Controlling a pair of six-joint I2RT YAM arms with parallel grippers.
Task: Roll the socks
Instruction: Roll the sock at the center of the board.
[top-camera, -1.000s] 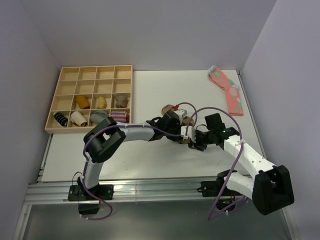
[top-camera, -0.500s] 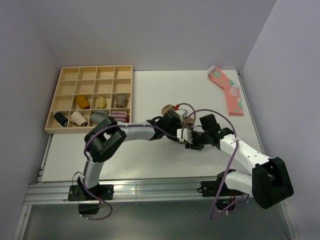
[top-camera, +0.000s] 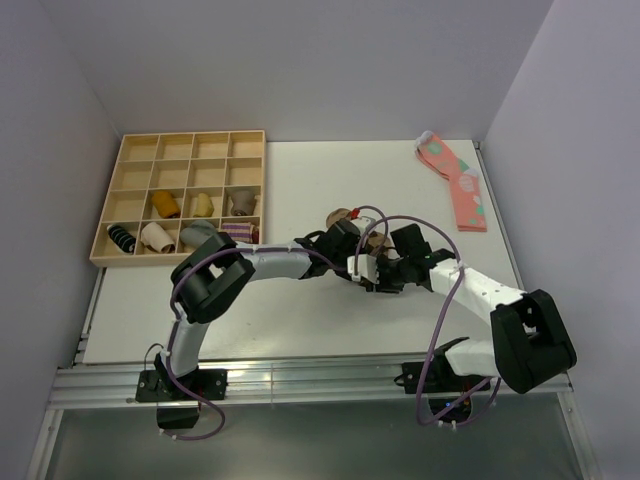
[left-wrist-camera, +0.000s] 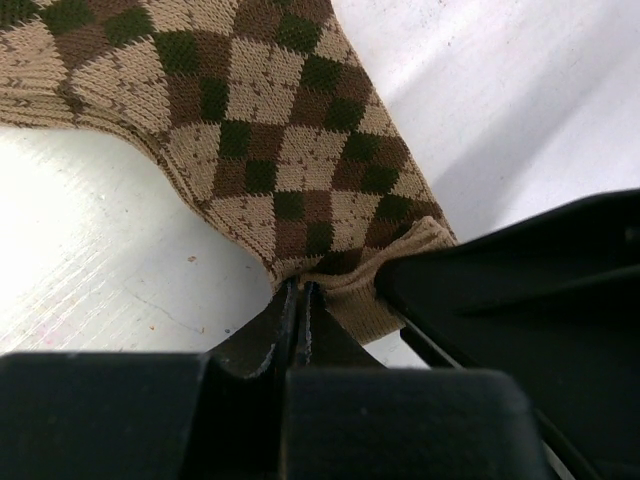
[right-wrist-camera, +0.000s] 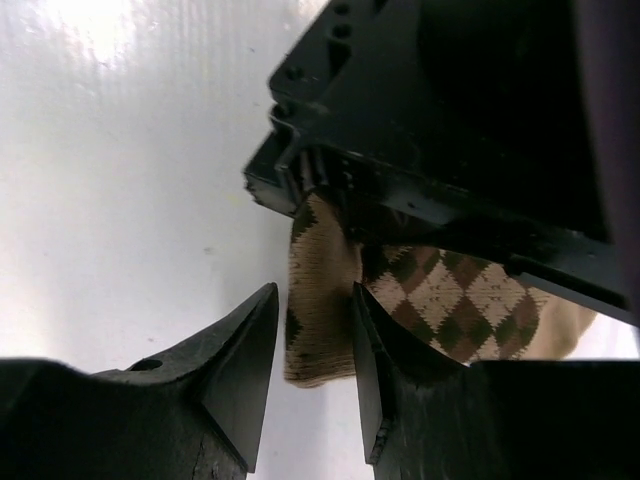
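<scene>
Walls (top-camera: 300, 60): plain, matte, pale lilac-grey, closing three sides.
Table (top-camera: 300, 180): white, flat, finely scuffed; metal rail (top-camera: 300, 378) along its near edge.
Tray (top-camera: 190, 134): light wood, a square grid of compartments, with rolled socks (top-camera: 165, 205) in the nearer rows.
Pink socks (top-camera: 455, 180): flat pair with teal spots, well right of the tray.
Argyle socks (left-wrist-camera: 290, 130): tan knit with dark brown diamonds and a plain hem. They sit right of the tray, largely hidden under both wrists. The fabric spreads away from the pinched hem, and the long axis cannot be told.
Left gripper (left-wrist-camera: 300, 300): fingers closed tight on the hem.
Right gripper (right-wrist-camera: 312, 350): jaws apart, with a hanging fold of the same knit between them, not clamped.
</scene>
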